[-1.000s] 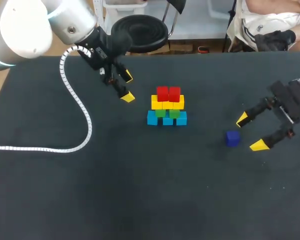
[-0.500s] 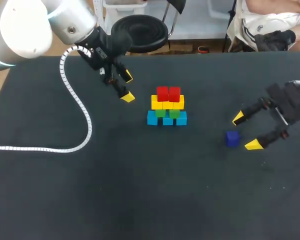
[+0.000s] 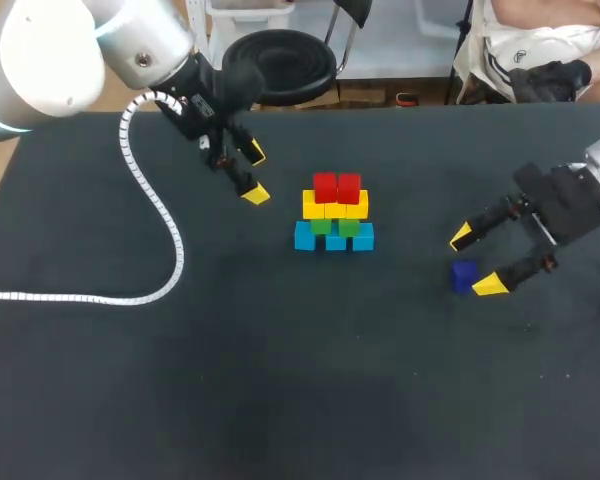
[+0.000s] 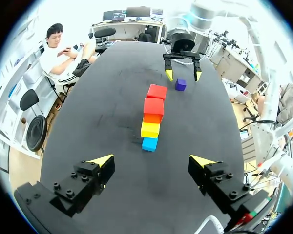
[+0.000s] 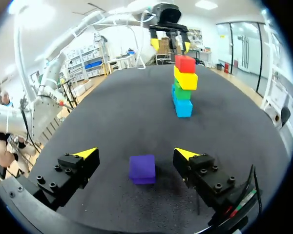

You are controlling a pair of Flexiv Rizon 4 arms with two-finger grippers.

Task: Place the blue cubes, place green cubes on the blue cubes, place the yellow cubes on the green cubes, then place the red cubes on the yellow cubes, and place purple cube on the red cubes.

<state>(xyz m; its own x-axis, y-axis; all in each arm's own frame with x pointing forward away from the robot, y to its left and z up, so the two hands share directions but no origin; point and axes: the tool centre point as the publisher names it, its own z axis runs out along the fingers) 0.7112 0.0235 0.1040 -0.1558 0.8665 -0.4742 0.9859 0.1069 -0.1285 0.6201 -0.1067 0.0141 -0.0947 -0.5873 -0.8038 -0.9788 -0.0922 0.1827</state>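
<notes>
Right pincer [image 3: 475,260] apart, small purple cube [image 3: 464,275] between its 2 tips [image 5: 85,153], on black counter [image 3: 280,380]; left pincer [image 3: 255,174] apart, near stacked coloured cubes [image 3: 333,212].

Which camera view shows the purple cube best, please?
The right wrist view: the purple cube lies close and unobstructed within the open right gripper. The head and left wrist views show it small.

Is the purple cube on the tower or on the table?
On the table. The purple cube sits between the right gripper's open fingers, away from the stack topped by red cubes.
</notes>
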